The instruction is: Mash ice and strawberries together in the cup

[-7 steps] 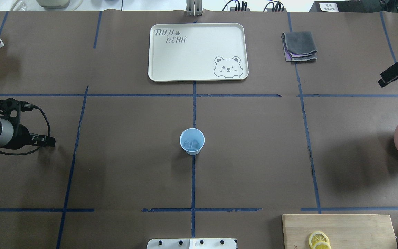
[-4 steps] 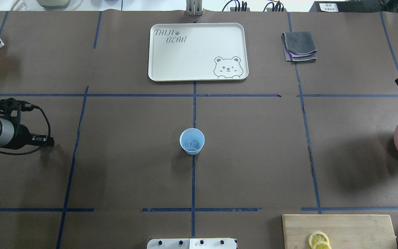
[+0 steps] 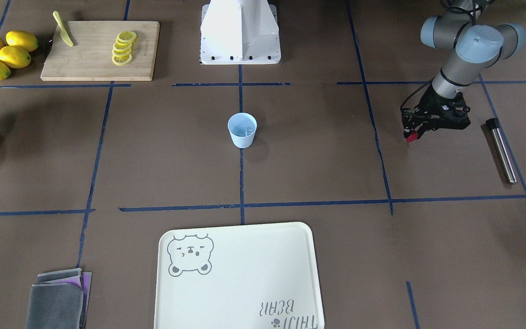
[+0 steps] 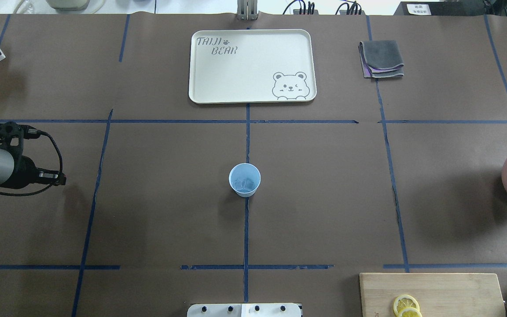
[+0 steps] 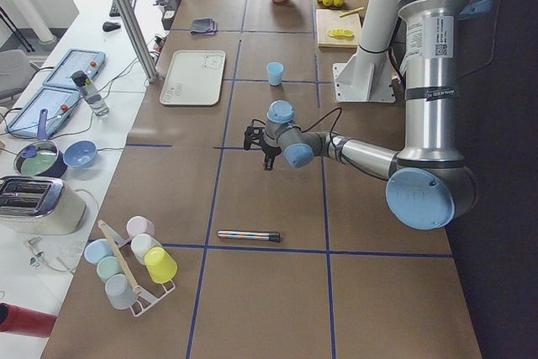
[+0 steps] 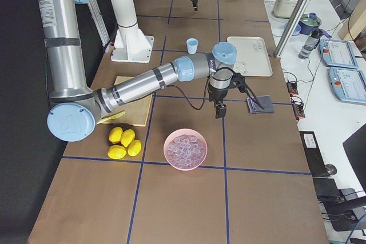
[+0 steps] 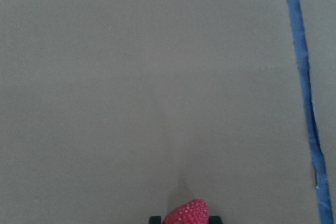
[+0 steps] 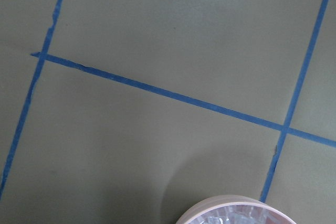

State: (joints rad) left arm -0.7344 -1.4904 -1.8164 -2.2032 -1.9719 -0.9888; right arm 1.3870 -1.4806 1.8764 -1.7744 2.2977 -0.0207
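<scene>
The pale blue cup stands upright near the table's middle, with clear ice in its bottom. In the front-facing view the cup is far from my left gripper, which hovers over the table on my left side. That gripper is shut on a red strawberry. The strawberry shows at the bottom of the left wrist view between the dark fingertips. My right gripper hangs just beyond the pink bowl; I cannot tell whether it is open or shut.
A pink bowl of ice cubes sits at my far right. A metal rod lies at my left. A cream tray and folded grey cloth lie at the far side. A cutting board holds lemon slices beside whole lemons.
My right arm has pulled back out of the overhead view's right edge. My left arm has hardly moved, but its gripper has closed on the strawberry.
</scene>
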